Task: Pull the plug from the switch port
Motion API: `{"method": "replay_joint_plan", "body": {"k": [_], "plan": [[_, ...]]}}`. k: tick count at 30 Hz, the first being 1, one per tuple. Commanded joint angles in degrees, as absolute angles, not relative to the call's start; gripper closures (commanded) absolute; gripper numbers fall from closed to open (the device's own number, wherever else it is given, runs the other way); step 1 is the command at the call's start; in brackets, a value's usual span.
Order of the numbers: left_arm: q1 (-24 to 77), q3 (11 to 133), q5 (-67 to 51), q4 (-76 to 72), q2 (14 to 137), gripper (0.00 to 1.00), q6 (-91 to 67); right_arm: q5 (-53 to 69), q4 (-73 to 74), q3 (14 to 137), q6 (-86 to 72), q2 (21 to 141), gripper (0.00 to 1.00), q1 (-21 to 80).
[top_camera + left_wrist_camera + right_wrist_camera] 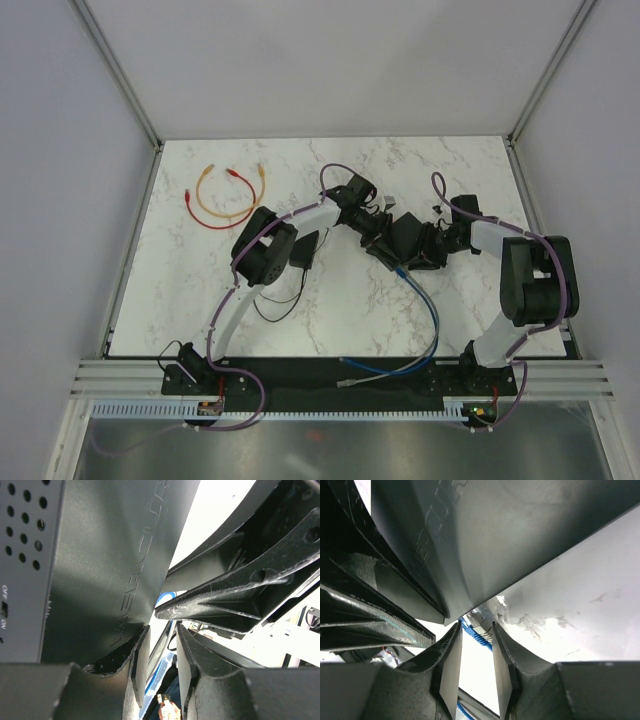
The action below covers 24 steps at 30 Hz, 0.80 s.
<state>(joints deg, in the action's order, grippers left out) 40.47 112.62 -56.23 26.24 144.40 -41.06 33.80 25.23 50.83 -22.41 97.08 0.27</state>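
Meeting at the switch [405,238], left gripper [162,632] and right gripper [476,627] show narrowly parted wrist-side only.

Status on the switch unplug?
Left gripper jaws narrow, blue cable between, grip unclear. Right gripper jaws apart beside switch. Plug looks still in. Nothing seen blocking.

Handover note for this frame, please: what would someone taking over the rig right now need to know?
Left end effector: at the switch, blue cable showing in its narrow gap; grip unclear.
Right end effector: open, tips just short of the plug.
Switch: mid-table, between both arms.
Done: both arms positioned.
Left to do: plug looks still seated; grasp and pull it.
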Motion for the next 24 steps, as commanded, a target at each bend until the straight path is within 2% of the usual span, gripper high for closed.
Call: {"method": "replay_joint_plan", "body": {"k": [1,8,14,18,24], "plan": [[40.2,111.1,-50.2,29.4,146.5,0.63,-38.8,37.6,20.7,49.6,-22.8,94.8,0.62,0.4],[39.7,110.2,-50.4,29.5,145.8,0.63,-38.2,39.8,18.2,48.9,-22.2,98.1,0.61,0.4],[39.8,110.7,-50.4,29.4,146.2,0.63,-38.5,39.8,17.3,47.8,-20.3,100.5,0.66,0.4],[39.7,111.8,-50.5,29.4,146.7,0.63,-38.9,39.1,17.9,45.9,-19.2,99.8,0.71,0.4],[39.4,112.2,-51.1,29.5,147.7,0.63,-39.4,39.7,17.6,44.5,-18.7,96.6,0.69,0.3]]}}
